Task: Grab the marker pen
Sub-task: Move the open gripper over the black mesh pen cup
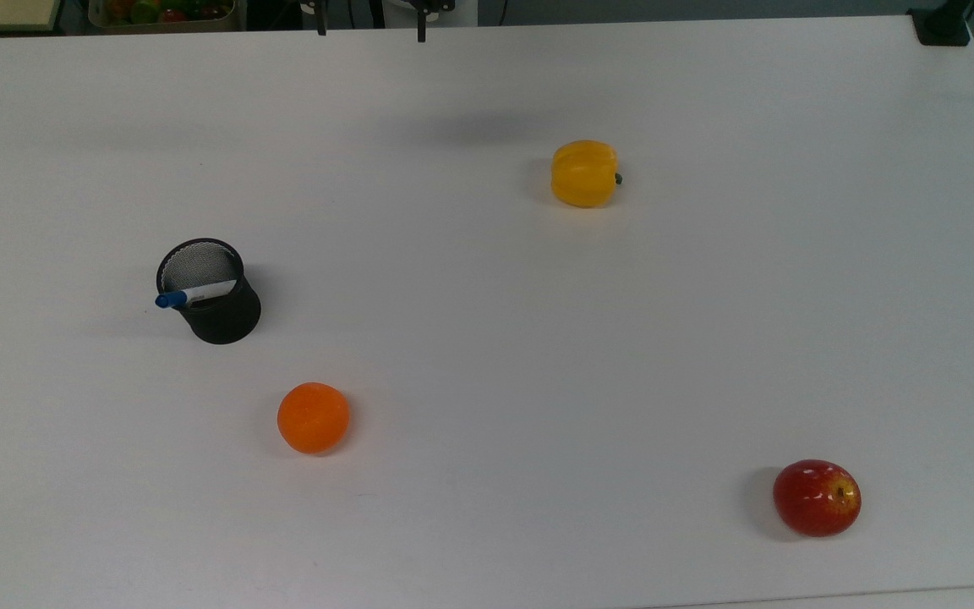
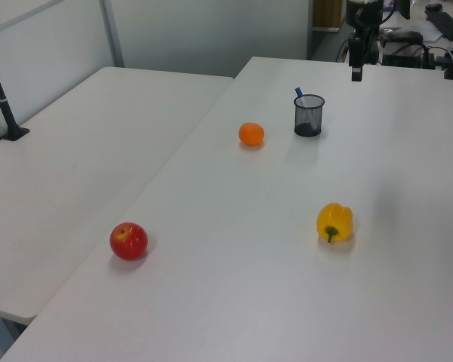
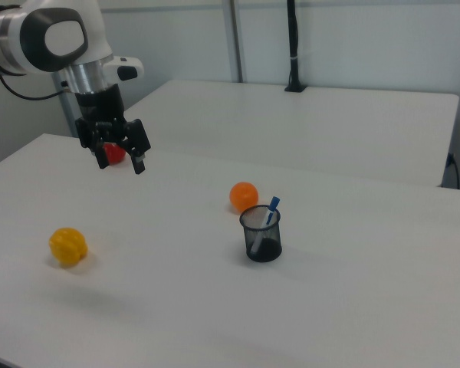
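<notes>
The marker (image 1: pixel 194 295) stands slanted in the black mesh cup (image 1: pixel 215 306) at the left of the top view, its blue cap poking over the rim toward the top view's left. In the right view it leans toward the upper right of the cup, cap up. The hand (image 3: pixel 119 156) hangs open and empty, high above the bench (image 1: pixel 487 355), at the upper left of the right view and well apart from the cup.

The step in hand looks like the approach. It would go best if the hand came over the cup, lined its fingers across the marker's shaft just below the cap, and dropped only far enough to pinch what stands above the rim. A lift along the marker's slant should keep the cup from tipping or dragging.

Room is generous. The orange (image 1: pixel 313 417) sits near the cup, lower right of it in the top view; the pepper (image 1: pixel 584 172) and apple (image 1: pixel 817 497) lie well apart. The cup stands far in from every bench edge.
</notes>
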`<state>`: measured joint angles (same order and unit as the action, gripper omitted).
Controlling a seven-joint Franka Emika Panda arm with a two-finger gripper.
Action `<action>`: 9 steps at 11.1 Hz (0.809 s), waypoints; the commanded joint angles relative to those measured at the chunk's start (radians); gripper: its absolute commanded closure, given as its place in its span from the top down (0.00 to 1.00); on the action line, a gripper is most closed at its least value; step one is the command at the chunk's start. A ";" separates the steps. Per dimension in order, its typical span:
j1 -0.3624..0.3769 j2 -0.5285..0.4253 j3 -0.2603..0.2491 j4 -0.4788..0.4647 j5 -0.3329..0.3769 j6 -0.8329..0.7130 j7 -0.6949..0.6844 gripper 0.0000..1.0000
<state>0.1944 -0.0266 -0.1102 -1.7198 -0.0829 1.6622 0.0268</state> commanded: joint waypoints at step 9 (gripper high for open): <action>-0.171 0.078 -0.040 0.057 0.006 0.071 -0.131 1.00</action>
<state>0.0629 -0.0156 -0.1381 -1.7144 -0.0833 1.6697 -0.0744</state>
